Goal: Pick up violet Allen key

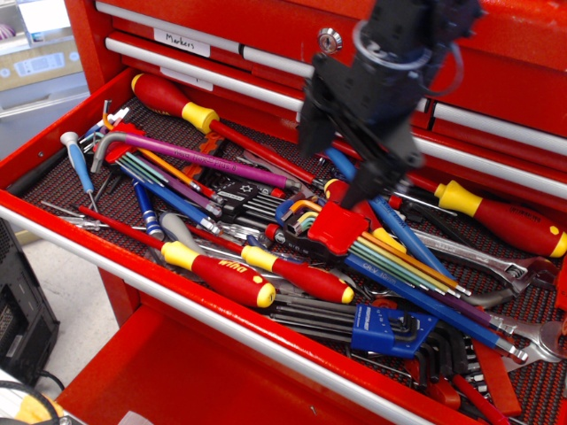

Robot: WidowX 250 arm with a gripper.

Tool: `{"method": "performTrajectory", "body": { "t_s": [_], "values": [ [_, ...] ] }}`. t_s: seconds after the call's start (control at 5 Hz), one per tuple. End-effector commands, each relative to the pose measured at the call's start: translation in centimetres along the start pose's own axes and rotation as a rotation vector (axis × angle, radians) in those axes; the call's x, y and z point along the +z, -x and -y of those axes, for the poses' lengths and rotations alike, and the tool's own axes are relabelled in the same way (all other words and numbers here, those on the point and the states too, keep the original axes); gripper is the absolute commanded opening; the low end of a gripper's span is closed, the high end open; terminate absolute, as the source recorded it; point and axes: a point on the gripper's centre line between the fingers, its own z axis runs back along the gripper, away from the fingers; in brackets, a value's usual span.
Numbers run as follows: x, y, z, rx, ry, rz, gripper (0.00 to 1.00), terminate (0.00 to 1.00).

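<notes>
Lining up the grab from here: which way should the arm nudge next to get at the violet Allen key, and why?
Probably slide left, then descend. The end effector, open and empty, hangs above the red key holder, while the violet Allen key lies untouched left of it, its shaft exposed atop the other tools.

A single view looks down from above and in front, close over the open red drawer (80,232); drawer front at 6 o'clock; cabinet face at 12.

A glossy red metal tool chest (221,372) fills the frame; pale grey floor (66,301) shows lower left.
</notes>
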Motion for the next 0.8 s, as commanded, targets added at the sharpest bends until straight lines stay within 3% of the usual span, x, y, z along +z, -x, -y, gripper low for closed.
{"method": "performTrajectory", "body": {
  "t_s": [0.0, 0.4, 0.6],
  "values": [
    [-2.4, -0.2, -7.3, -0.171, -0.011, 0.066, 1.0, 0.0],
    [-6.5, 0.2, -12.3, -0.325, -0.048, 0.116, 1.0, 0.0],
    [-8.3, 0.1, -13.7, -0.38, -0.024, 0.14, 1.0, 0.0]
  ]
}}
